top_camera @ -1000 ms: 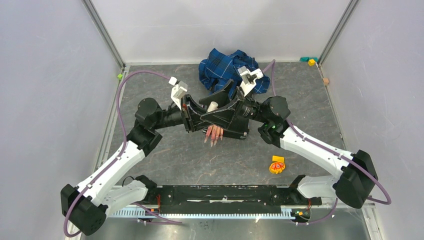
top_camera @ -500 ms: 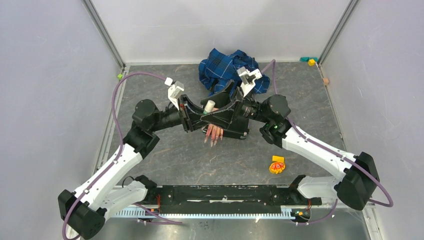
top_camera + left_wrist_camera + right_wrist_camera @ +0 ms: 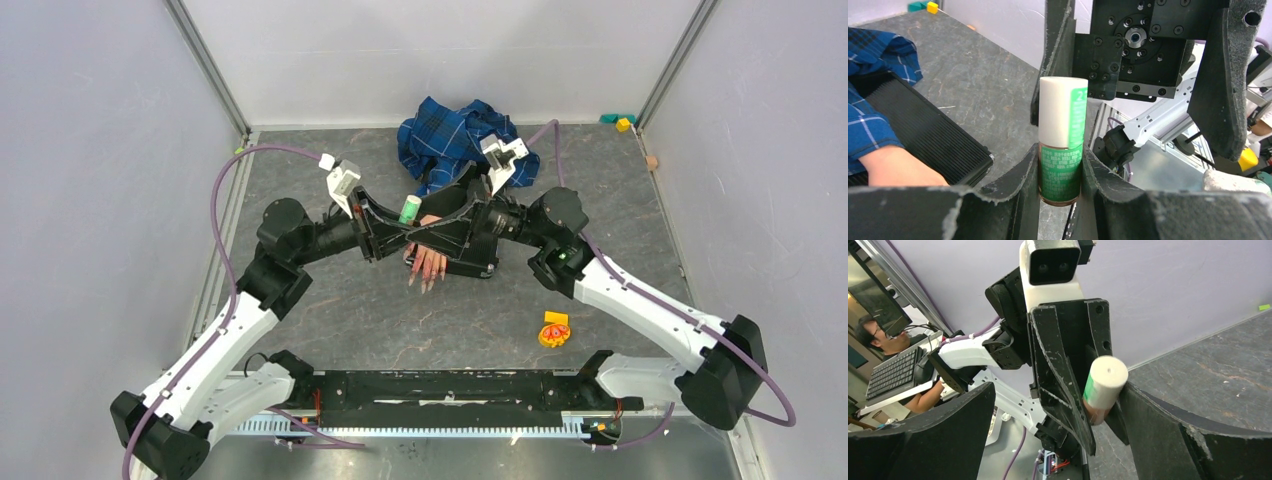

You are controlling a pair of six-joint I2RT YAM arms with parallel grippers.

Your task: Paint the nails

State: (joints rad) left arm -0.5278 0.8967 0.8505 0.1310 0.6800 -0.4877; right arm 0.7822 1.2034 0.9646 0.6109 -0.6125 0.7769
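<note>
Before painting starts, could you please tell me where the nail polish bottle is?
In the top view, the bottle is mid-table, clamped in the left gripper, just behind the nails.

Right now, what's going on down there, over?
Left gripper shut on polish bottle, cap on. Right gripper open around cap. Nails below the grippers; hand partly hidden.
</note>
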